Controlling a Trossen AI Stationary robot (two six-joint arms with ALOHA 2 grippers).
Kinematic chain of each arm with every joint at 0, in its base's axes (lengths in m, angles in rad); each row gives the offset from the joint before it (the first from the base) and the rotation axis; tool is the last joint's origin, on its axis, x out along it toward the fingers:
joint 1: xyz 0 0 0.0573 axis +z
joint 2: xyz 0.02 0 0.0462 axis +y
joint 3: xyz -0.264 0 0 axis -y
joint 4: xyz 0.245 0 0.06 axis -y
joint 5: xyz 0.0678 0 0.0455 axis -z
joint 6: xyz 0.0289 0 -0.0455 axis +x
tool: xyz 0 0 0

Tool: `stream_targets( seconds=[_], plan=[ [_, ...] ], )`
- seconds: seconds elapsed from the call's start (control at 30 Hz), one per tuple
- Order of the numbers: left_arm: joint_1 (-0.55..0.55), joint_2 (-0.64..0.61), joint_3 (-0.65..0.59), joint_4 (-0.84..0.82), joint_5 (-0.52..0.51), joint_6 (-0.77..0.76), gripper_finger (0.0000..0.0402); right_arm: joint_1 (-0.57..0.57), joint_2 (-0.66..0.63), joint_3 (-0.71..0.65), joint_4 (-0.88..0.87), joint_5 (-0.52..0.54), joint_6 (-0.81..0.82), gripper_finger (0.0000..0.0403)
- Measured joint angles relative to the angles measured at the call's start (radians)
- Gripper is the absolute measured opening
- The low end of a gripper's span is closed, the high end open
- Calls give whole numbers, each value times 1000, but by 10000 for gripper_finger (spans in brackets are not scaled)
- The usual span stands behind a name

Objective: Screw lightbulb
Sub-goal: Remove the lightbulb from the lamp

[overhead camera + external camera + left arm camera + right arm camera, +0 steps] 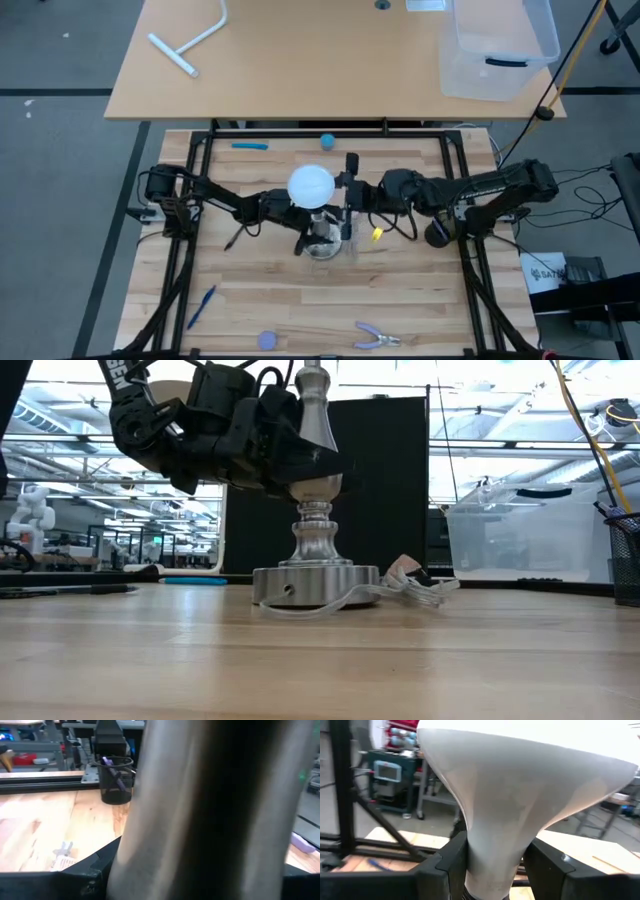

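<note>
1. At table centre, the lightbulb (311, 185) sits atop the silver stand (315, 550).
2. Right gripper (492, 865) clamps the bulb's narrow neck.
3. Left gripper (296, 214) grips the stand's stem.
4. Far right, a clear plastic bin (497, 45) has one dark handle.
5. A mesh cup (116, 781) holds pens.
</note>
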Motion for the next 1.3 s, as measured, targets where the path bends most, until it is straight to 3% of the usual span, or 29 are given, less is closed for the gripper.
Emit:
stream_targets(
  seconds=[0.27, 0.4, 0.67, 0.83, 0.9, 1.07, 1.3],
  plan=[
    [7, 0, 1, -28, 40, 2, 258, -84, -26, 2, -70, -263, 27, 159],
    [14, 0, 1, -41, 39, -4, 258, -94, -43, 2, -90, -270, 36, 181],
    [15, 0, 0, -49, 32, 6, 258, -89, -134, -2, -213, -247, 87, 284],
    [15, 0, -1, -49, 3, 0, 258, -51, -186, -2, -321, -251, 83, 318],
    [15, 0, -1, -50, -8, -2, 258, -25, -208, -2, -385, -208, 84, 319],
    [16, 0, -2, -49, -23, -4, 258, 68, -255, -2, -481, 32, 105, 315],
    [16, 0, -2, -49, -57, -10, 258, 231, -242, -14, -465, 365, 137, 315]
  ],
)
